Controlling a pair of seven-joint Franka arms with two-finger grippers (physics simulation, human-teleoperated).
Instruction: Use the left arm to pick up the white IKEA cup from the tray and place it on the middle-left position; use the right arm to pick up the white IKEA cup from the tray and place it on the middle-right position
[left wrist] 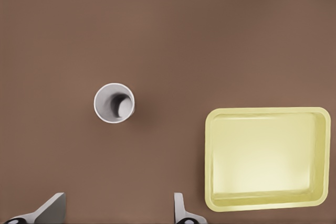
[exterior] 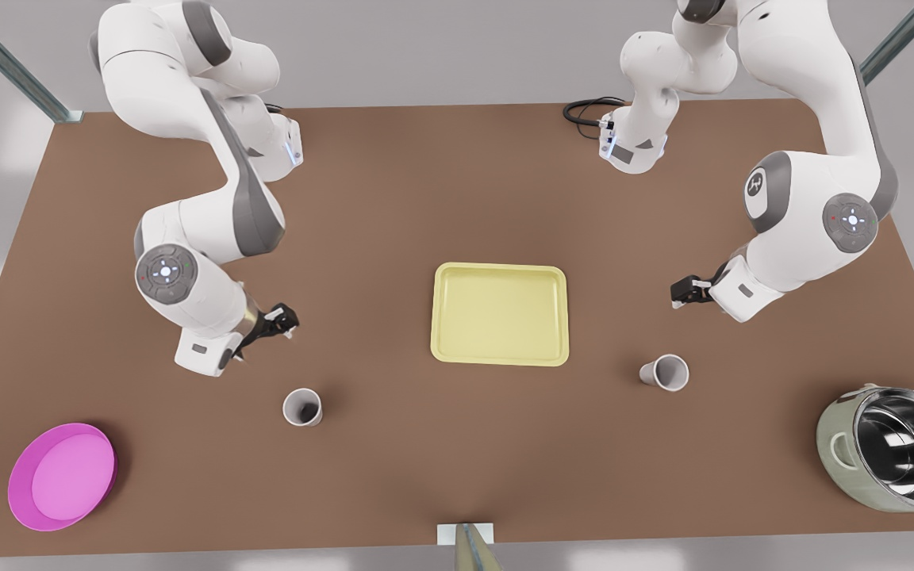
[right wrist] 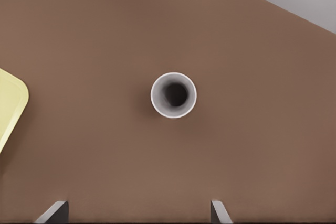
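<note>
The pale yellow tray (exterior: 500, 313) lies in the middle of the table with nothing in it. One white cup (exterior: 302, 407) stands upright on the bare tabletop toward the front view's left of the tray, and a second white cup (exterior: 665, 372) stands toward the front view's right. My left gripper (exterior: 282, 319) hovers above and behind the first cup (left wrist: 114, 103), open and holding nothing, with the tray (left wrist: 268, 158) off to one side. My right gripper (exterior: 681, 292) hovers open above the second cup (right wrist: 174, 95), a tray corner (right wrist: 10, 108) just showing.
A round magenta dish (exterior: 60, 476) sits at the front view's near left corner. A steel pot in a grey-green shell (exterior: 893, 458) sits at the near right. A black cable (exterior: 588, 111) lies by the far arm base.
</note>
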